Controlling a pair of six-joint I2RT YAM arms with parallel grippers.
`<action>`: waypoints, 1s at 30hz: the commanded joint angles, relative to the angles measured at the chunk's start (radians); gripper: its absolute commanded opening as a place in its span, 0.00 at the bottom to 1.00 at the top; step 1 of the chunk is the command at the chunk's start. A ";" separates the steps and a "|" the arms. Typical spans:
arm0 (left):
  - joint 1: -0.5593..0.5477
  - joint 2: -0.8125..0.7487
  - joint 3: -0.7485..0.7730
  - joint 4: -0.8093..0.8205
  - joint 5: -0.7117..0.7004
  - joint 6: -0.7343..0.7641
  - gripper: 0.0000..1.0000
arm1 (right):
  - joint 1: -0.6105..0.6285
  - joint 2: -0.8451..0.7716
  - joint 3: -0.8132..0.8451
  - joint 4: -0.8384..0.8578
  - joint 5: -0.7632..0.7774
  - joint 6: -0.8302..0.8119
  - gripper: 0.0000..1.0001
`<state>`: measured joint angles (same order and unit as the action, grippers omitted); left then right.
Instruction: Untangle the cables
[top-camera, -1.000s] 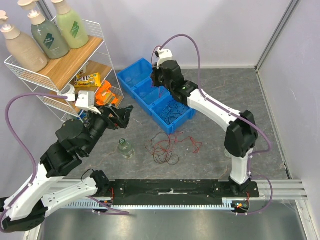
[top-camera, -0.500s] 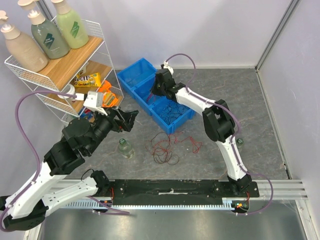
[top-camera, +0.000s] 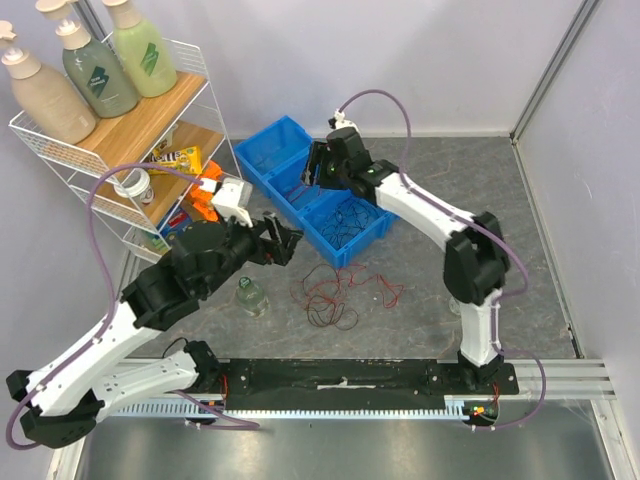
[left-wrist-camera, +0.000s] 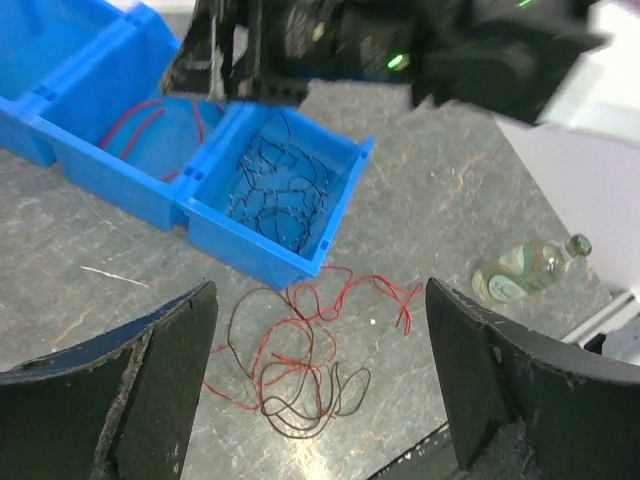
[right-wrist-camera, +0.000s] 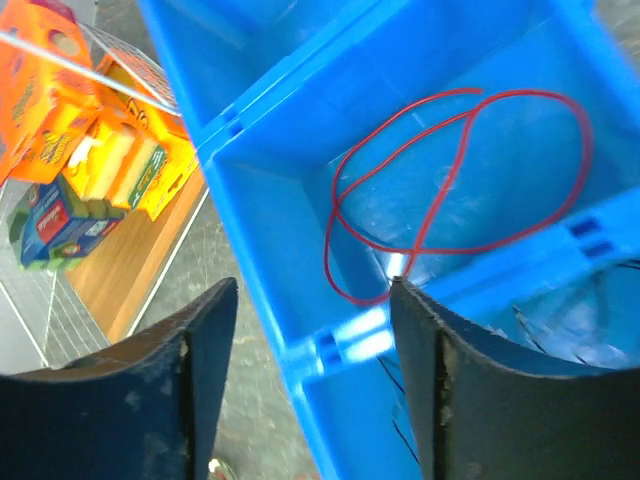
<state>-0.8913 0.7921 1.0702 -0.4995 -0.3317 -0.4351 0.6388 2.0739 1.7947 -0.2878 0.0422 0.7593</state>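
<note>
The cables (top-camera: 335, 295) lie as a loose tangle of thin red and black wires on the grey table, just in front of the blue bins (top-camera: 338, 256). In the left wrist view the tangle (left-wrist-camera: 300, 350) sits below and between my open left fingers. My left gripper (top-camera: 285, 243) (left-wrist-camera: 318, 292) hovers left of it, holding nothing. A single red wire (right-wrist-camera: 450, 170) lies in the middle bin (right-wrist-camera: 270, 230). Black wires (left-wrist-camera: 275, 190) fill the nearest bin. My right gripper (top-camera: 318, 166) (right-wrist-camera: 312, 290) is open above the middle bin's wall, with nothing between its fingers.
A white wire shelf (top-camera: 60, 150) with pump bottles and snack boxes (right-wrist-camera: 90, 170) stands at the left. A small glass bottle (top-camera: 250, 297) (left-wrist-camera: 525, 270) lies on the table left of the tangle. Grey walls close the back and right.
My right gripper has opened over the blue bins. My left arm has swung right, bringing its open gripper closer to the tangle.
</note>
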 joint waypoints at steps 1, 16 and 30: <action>0.005 0.077 0.001 0.035 0.089 -0.028 0.90 | 0.001 -0.260 -0.092 -0.068 0.036 -0.196 0.72; 0.003 0.558 0.010 0.096 0.433 -0.085 0.77 | 0.001 -0.915 -1.047 -0.005 -0.083 -0.316 0.77; -0.012 0.465 -0.079 0.213 0.438 -0.188 0.82 | 0.019 -0.811 -1.049 0.041 -0.106 -0.298 0.00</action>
<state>-0.9009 1.3708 0.9924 -0.3191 0.1467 -0.6006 0.6563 1.2602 0.6441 -0.2363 -0.0299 0.4675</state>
